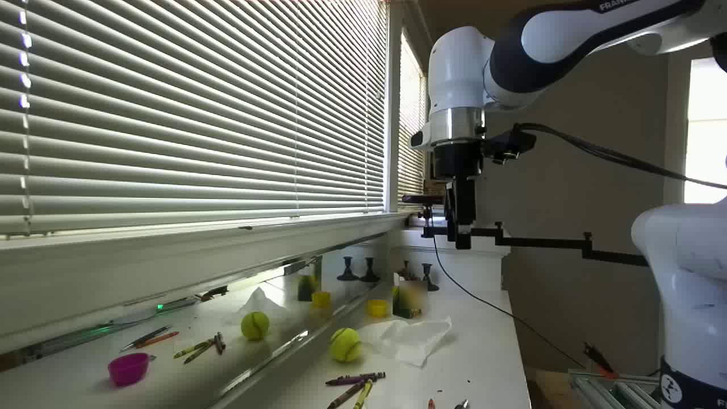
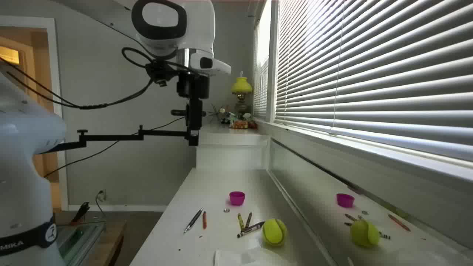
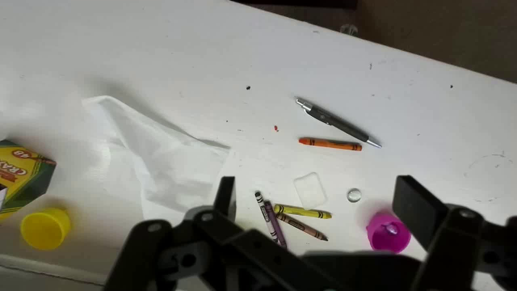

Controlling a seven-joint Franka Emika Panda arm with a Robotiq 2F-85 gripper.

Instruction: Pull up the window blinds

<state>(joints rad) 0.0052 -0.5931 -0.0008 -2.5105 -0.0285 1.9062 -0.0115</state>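
The window blinds [image 1: 199,113] show in both exterior views [image 2: 399,81]. Their white-grey slats hang down almost to the white window sill [image 1: 170,244], and they are cut off at the top. A thin cord or wand [image 2: 337,66] hangs in front of the slats. My gripper [image 1: 459,240] points straight down beside the window, apart from the blinds. It also shows in an exterior view [image 2: 193,140]. In the wrist view my gripper [image 3: 317,194] has its fingers wide apart with nothing held, high above a white counter. The blinds are out of the wrist view.
The white counter [image 3: 404,101] holds a tennis ball [image 2: 274,232], several crayons [image 3: 303,211], a pen [image 3: 339,123], a pink cup [image 3: 387,234], a yellow cup [image 3: 44,229], a crayon box and white tissue. A mirror [image 2: 314,192] lines its back. A black bar [image 1: 545,243] extends near the gripper.
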